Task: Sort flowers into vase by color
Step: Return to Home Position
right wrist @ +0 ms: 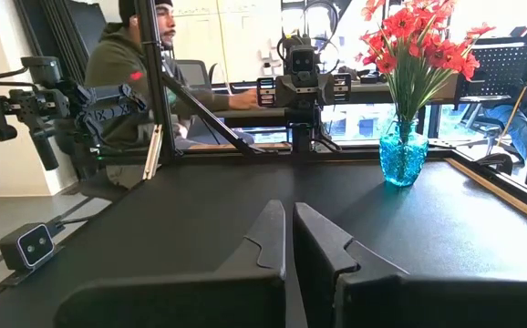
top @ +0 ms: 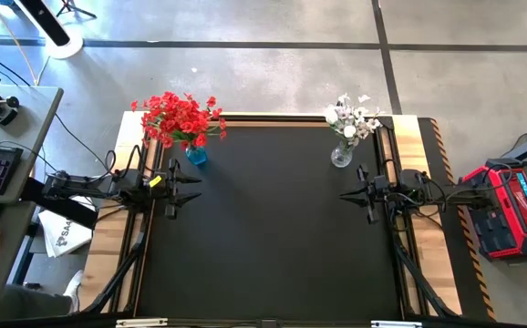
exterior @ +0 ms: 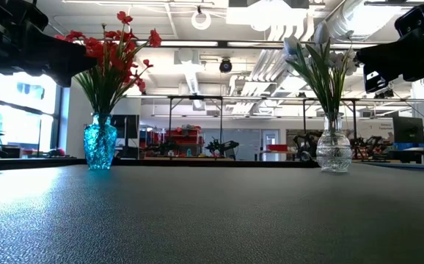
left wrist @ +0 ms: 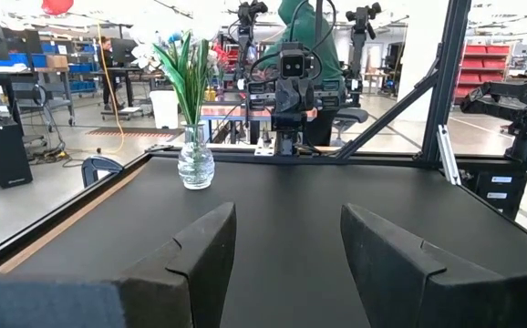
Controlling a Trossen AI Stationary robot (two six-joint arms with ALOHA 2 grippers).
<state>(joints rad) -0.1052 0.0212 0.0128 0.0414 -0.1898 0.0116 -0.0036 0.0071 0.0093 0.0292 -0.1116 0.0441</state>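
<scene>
Table (top: 273, 237): red flowers (top: 180, 117) in blue vase (top: 196, 156) far-left corner, white flowers (top: 351, 117) in clear vase (top: 341, 158) far-right; left gripper (top: 196, 188) parted at left edge, right gripper (top: 344, 195) closed at right edge.

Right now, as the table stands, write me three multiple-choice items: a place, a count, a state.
1. The red flowers are: A lying loose; B in the blue vase; C held by a gripper.
2. Vases on the table: A one; B two; C three.
3. The left gripper is: A open, empty; B shut on a stem; C shut, empty.
Key: 1 B, their stems stand in it; 2 B, blue vase plus clear vase of white flowers; 3 A, fingers spread, nothing between.
</scene>
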